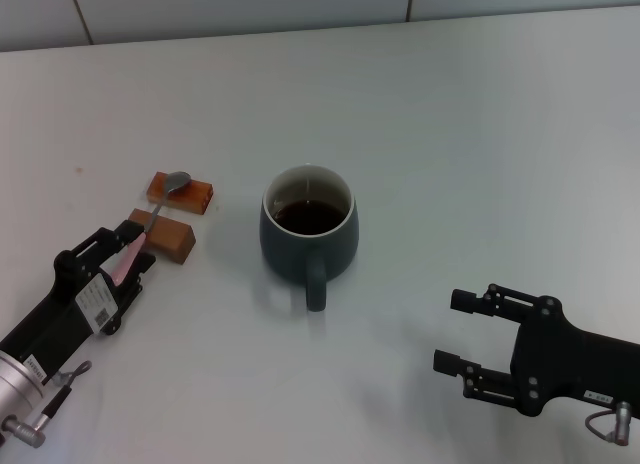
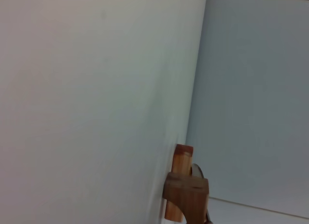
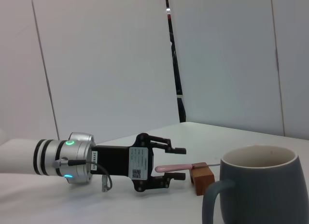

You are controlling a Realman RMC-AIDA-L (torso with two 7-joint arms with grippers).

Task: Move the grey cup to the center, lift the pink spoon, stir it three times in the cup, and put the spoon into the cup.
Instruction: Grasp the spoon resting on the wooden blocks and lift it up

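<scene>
The grey cup (image 1: 310, 234) stands upright mid-table with dark liquid inside, its handle toward me; it also shows in the right wrist view (image 3: 258, 190). The pink spoon (image 1: 150, 222) lies across two brown wooden blocks (image 1: 172, 236), with its metal bowl on the far block. My left gripper (image 1: 137, 249) is open, its fingers on either side of the spoon's pink handle (image 3: 173, 167) without closing on it; the right wrist view shows this gripper (image 3: 183, 163) from the side. My right gripper (image 1: 448, 331) is open and empty, right of the cup and nearer me.
The wooden blocks (image 2: 186, 192) show close up in the left wrist view, with the spoon's bowl (image 2: 198, 172) behind them. The white tabletop (image 1: 480, 134) runs back to a tiled wall.
</scene>
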